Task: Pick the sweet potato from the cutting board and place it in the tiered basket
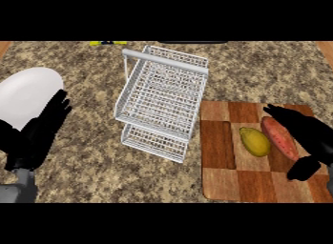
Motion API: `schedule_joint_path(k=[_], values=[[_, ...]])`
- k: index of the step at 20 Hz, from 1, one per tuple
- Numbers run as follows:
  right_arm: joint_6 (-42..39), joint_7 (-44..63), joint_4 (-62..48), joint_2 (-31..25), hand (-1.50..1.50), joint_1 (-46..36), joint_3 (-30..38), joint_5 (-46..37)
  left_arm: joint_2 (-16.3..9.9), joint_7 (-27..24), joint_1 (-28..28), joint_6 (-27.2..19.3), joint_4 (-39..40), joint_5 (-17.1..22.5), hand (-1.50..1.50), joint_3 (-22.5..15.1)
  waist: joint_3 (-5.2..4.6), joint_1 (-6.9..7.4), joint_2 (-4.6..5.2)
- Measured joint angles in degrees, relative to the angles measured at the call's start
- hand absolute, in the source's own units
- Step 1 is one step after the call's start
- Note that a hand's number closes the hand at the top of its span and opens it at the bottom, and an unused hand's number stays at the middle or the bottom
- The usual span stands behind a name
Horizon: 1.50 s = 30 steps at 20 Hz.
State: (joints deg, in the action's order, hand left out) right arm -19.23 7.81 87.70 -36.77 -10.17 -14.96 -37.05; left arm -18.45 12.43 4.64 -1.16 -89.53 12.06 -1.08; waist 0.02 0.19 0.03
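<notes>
A reddish sweet potato point(278, 137) lies on the checkered wooden cutting board point(222, 143), right of a yellow fruit point(254, 141). My right hand point(311, 136) hovers over the board's right side, its fingers straight and stretched along the sweet potato's right edge, the thumb hanging lower down. I cannot tell whether it touches the sweet potato. The white wire tiered basket point(161, 97) stands left of the board at the counter's middle. My left hand point(35, 131) rests open at the left, fingers pointing up.
A white plate point(21, 95) lies at the far left, partly behind my left hand. The granite counter point(91, 162) has bare room in front of the basket. A dark and yellow object point(107, 43) sits at the back edge.
</notes>
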Motion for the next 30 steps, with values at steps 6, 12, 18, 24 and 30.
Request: schedule_joint_path(k=[6, 12, 18, 24, 30], values=[[2.1, -4.2, -5.7, 3.0, -1.50, -2.1, 2.5, -6.0, 2.5, -0.7, -0.5, 0.2, 0.3, -2.5, 0.00, 0.1, -0.02, -0.02, -0.02], [-3.9, -4.6, -8.2, 4.2, 1.50, -3.2, 1.9, -7.7, 2.6, -1.0, 0.3, 2.2, 1.6, -2.4, 0.00, 1.7, -0.09, -0.07, -0.05], [-2.9, -10.1, -9.5, 3.1, 1.50, -2.2, 0.6, -13.2, 3.1, -2.2, -0.2, 3.5, 2.3, -2.9, 0.00, 2.9, -0.35, -0.10, -0.25], [1.2, -14.0, -9.4, 3.8, 1.50, -1.7, 1.6, -17.5, 3.6, -0.6, -0.8, 3.8, 0.2, -3.3, 0.00, 3.8, -0.39, -0.15, -0.31], [9.2, -10.7, -6.9, 3.5, 1.50, 4.5, 8.4, -18.0, 3.5, -0.2, -1.9, 4.0, -0.7, -2.9, 0.00, 4.8, -0.17, -0.93, -0.32]])
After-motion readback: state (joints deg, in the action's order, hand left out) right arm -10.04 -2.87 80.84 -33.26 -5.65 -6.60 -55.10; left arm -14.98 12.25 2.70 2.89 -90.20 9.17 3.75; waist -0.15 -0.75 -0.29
